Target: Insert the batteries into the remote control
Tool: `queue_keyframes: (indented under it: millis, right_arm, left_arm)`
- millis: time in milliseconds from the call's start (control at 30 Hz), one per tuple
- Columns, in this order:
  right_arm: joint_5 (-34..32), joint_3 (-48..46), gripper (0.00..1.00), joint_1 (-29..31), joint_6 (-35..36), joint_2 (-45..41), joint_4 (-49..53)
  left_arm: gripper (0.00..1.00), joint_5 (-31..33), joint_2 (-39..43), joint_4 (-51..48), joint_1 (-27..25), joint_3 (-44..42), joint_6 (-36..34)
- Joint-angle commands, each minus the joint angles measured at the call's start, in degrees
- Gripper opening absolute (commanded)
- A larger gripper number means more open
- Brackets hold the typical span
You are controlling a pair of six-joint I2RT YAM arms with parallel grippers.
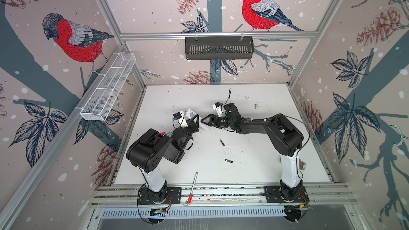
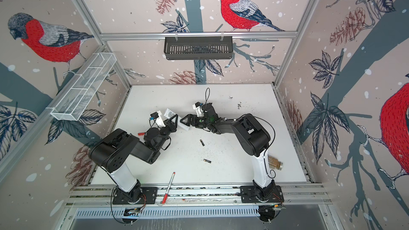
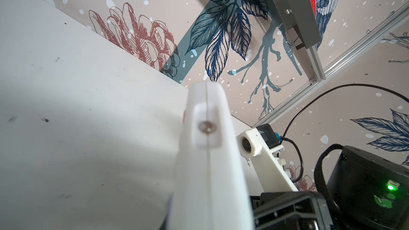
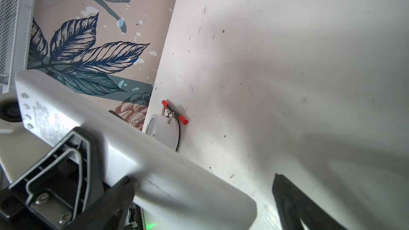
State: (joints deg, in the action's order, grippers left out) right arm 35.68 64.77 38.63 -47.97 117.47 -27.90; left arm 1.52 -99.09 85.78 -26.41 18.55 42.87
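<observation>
1. Nearest, a red-and-white pen (image 1: 193,188) lies across the front edge of the white desk (image 1: 254,98), its red end over the metal rail (image 1: 221,192).
2. Beyond it, the near battery (image 1: 228,161) and the far battery (image 1: 222,142) lie flat on the bare desk between the two arms. They are apart from each other, and neither hand touches them.
3. About level with the near battery, a glass jar (image 2: 275,162) lies on its side just beside the right arm's white column.
4. A round white alarm clock (image 4: 164,131) stands on the desk near its left edge, mostly hidden behind the left arm in both top views.
5. The left hand (image 1: 195,121) is clamped on the remote control (image 1: 204,127), whose labelled white back faces up.
6. The right hand (image 1: 205,121) has its jaws spread wide, with the remote's free end between them. Whether its fingers touch the remote I cannot tell.
7. Farthest, a white mesh basket (image 1: 108,85) hangs on the left wall and a black basket (image 1: 219,47) on the back wall.
</observation>
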Motion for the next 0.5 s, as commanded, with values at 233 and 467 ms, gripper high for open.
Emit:
queue_keyframes:
  millis: [233,467]
  right_arm:
    - [-16.95,9.26,0.99,2.97,13.03,3.86,26.79]
    - [-25.84,13.43,0.99,3.71,19.05,3.28,35.57]
  left_arm:
    - [0.00,-10.49,0.73,15.31,-0.38,1.78,-1.22]
    - [0.00,-10.11,2.54,8.43,-2.78,4.11,-7.31]
